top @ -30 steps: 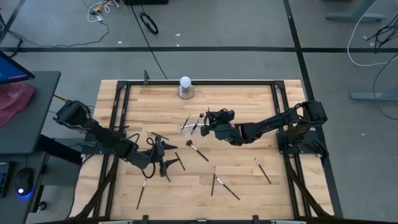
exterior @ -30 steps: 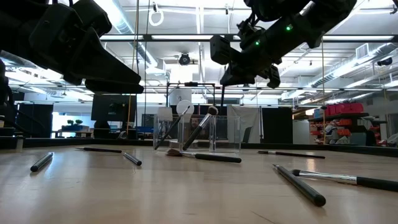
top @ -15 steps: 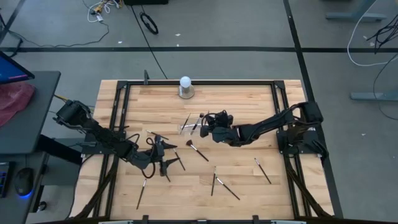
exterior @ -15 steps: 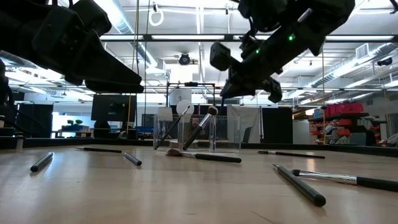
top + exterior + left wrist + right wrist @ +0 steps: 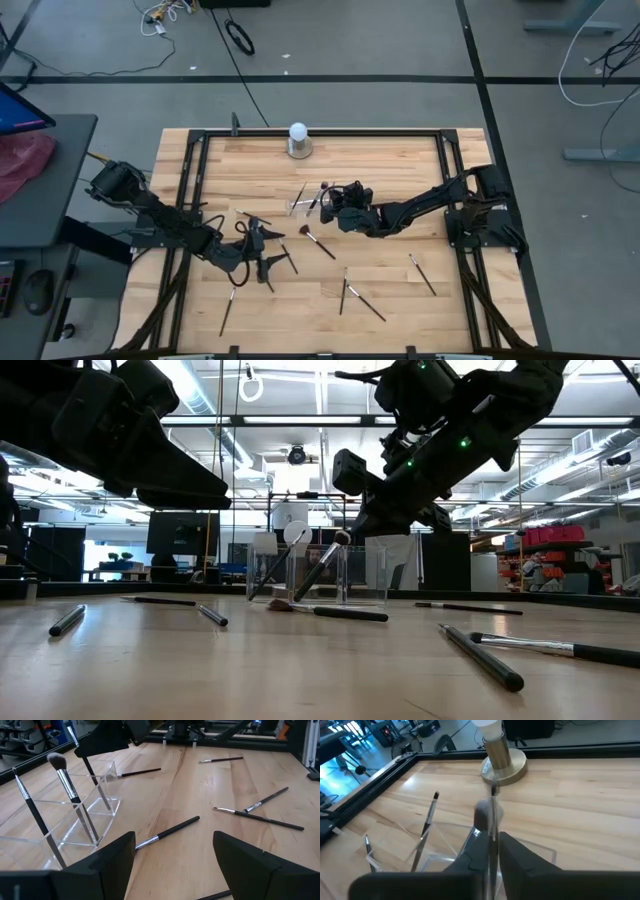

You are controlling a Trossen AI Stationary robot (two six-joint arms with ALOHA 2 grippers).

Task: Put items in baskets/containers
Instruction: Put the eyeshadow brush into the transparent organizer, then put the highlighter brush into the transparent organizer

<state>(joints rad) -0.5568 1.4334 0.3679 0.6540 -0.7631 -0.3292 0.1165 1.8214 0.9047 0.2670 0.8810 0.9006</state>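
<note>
The clear holder (image 5: 305,200) (image 5: 65,815) stands on the wood, mid-table toward the far edge, with two brushes (image 5: 67,785) leaning in its compartments. My right gripper (image 5: 337,206) (image 5: 492,837) hangs just over the holder's right end, just opening around a thin dark brush (image 5: 92,775). My left gripper (image 5: 258,245) (image 5: 172,862) is open and hovers over the table's left near part, touching nothing. Several more brushes (image 5: 320,243) (image 5: 420,272) (image 5: 228,310) lie flat on the wood. My right gripper is letting go of the thin dark brush between its two fingers at the upper part of the handle (image 5: 493,827). The fingers come slanting down from the right, and the brush stands across them with its bristle end up. Its lower end (image 5: 105,800) reaches into the holder's end compartment.
A white ball on a grey round base (image 5: 297,137) (image 5: 497,750) stands at the far edge, behind the holder. Loose brushes (image 5: 345,290) (image 5: 365,300) lie on the near half, and one (image 5: 167,831) lies just ahead of my left gripper. A black frame rail (image 5: 320,132) borders the table.
My right gripper, carrying the brush, has moved down, closer over the holder. The holder, the brushes on the table and my left gripper have stayed put.
</note>
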